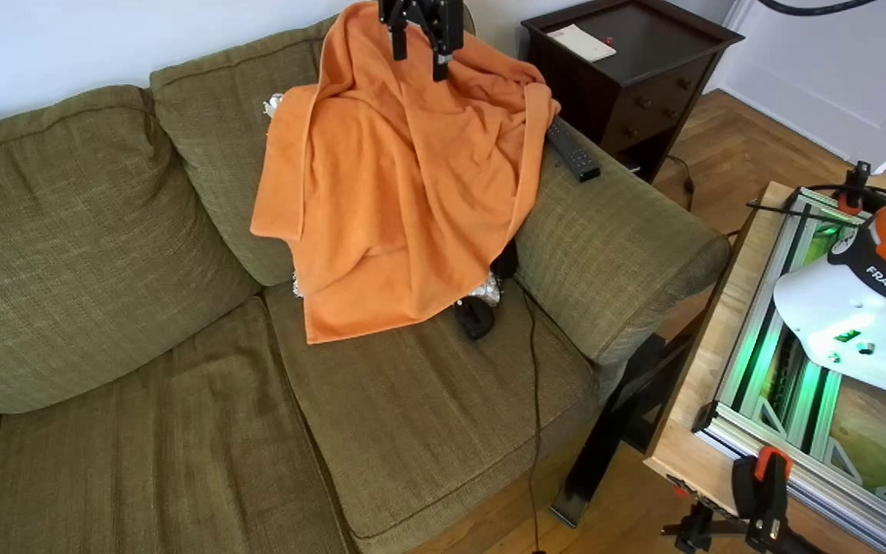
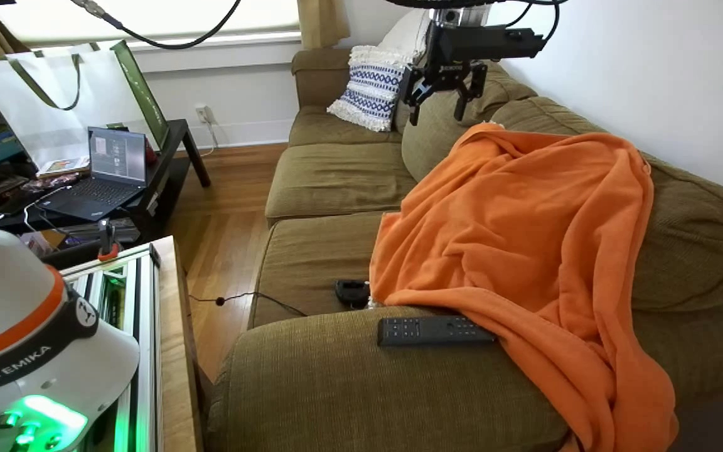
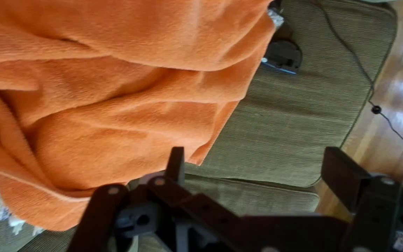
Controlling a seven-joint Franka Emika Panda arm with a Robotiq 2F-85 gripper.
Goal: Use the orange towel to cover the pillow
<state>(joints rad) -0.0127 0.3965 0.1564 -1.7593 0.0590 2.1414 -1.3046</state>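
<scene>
A: Where've we got the orange towel?
B: On the sofa, armrest end. We see it draped in folds over the pillow & up agst the back cushion; in an exterior view a length of it also trails over the rear of the armrest.
A: How much pillow do we see?
B: Bits only: white fringe at the towel's edge in the wrist view, plus a whitish patch by its lower edge in an exterior view. Rest's hidden, so we can't tell its tilt.
A: And the gripper?
B: Released. We see the fingers spread well apart, up in the air over the sofa, apart from the towel.
A: What else do we note nearby?
B: Remote on the armrest, one end right by the towel. Blk gadget on the seat, just beside the towel's lower edge; we can't ID it. Thin cord runs down the seat front to the floor. Dk nightstand beside the armrest, w/ a sheet of paper on top.
A: Far end?
B: Blue-&-white patterned cushion, leaning, on the sofa. We also see a laptop, screen up, w/ a big white bag behind it.
</scene>
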